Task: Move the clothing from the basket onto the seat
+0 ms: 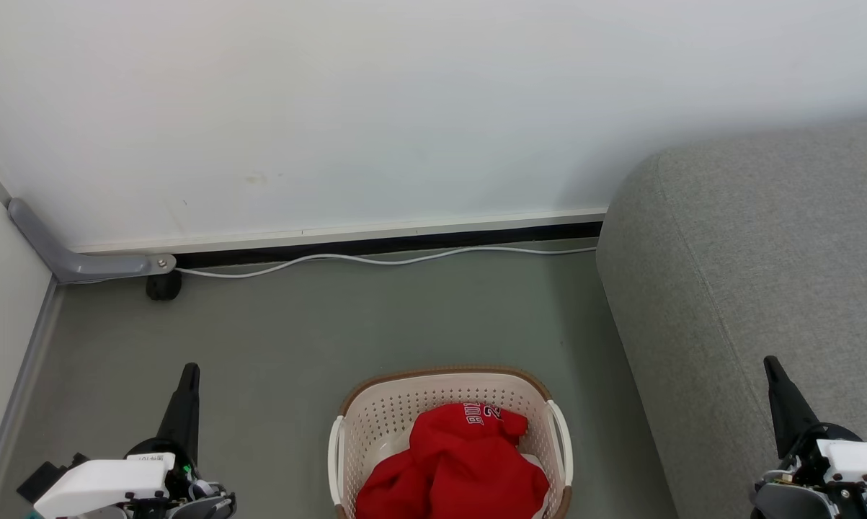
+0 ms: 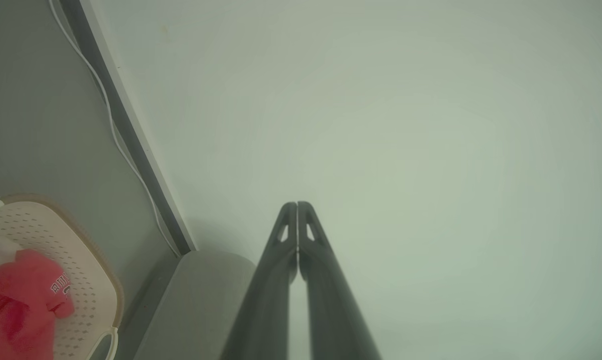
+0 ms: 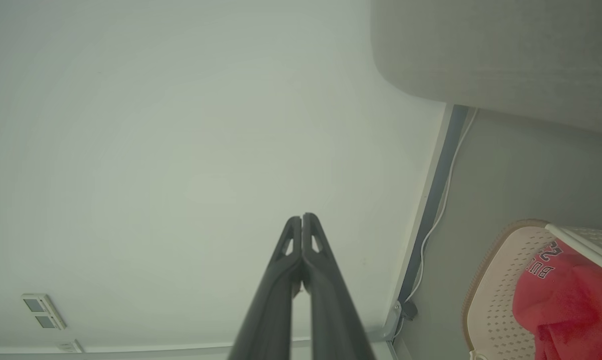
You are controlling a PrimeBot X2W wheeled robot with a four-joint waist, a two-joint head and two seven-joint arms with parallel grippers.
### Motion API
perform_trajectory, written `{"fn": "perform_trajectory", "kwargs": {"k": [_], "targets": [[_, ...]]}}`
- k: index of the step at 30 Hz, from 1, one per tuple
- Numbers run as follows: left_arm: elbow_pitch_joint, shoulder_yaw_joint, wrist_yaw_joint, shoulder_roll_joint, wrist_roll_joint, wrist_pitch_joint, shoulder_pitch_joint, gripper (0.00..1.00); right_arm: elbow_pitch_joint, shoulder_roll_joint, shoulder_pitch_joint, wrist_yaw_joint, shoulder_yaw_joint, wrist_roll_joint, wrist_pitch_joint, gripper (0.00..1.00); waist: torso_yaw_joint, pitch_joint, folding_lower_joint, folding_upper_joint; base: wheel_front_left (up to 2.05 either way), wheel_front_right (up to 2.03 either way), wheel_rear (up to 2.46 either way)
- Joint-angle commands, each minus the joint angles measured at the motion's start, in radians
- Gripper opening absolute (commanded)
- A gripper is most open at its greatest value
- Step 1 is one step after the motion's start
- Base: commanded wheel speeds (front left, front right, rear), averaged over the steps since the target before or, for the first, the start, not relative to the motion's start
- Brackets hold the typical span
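Gripper state and load location

1. The left gripper (image 1: pixel 189 371) is clenched. Its two dark fingers lie pressed together up to the tips, with nothing between them. It hangs above the floor (image 1: pixel 318 324), clear of every object, and points toward the wall (image 1: pixel 404 108).

2. The right gripper (image 1: pixel 770 362) is likewise clenched and empty, with its fingers meeting at the tips. In the head view it stands in front of the near part of the seat (image 1: pixel 765 252).

3. The basket (image 1: pixel 404 412) stands on the floor between the two grippers, at the near edge of the visible floor area. It touches neither gripper. Its brown rim and both white handles are exposed.

4. The clothing (image 1: pixel 451 461) lies inside the basket as a crumpled red bundle. White lettering shows on its far side. The bundle fills most of the basket interior, and its top sits near rim level.

5. The seat occupies the right side of the floor, just beside the basket but apart from it. Its grey upholstered surface carries no clothing.

6. A white cable (image 1: pixel 375 259) runs along the far edge of the floor at the foot of the wall. A grey bracket (image 1: pixel 80 263) sits in the far left corner.
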Motion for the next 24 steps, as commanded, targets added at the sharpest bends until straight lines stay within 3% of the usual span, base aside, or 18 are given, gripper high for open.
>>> {"fn": "perform_trajectory", "kwargs": {"k": [1,24], "targets": [[-0.029,0.033,-0.008,0.018,-0.005,0.007,-0.057,0.0,-0.031,-0.011,-0.037,0.002,0.017,0.012,0.008,0.0,0.0,0.0,0.0,-0.0001,0.0,0.0,0.0],[-0.029,0.033,-0.008,0.018,-0.005,0.007,-0.057,0.0,-0.031,-0.011,-0.037,0.002,0.017,0.012,0.008,0.0,0.0,0.0,0.0,-0.0001,0.0,0.0,0.0]]}}
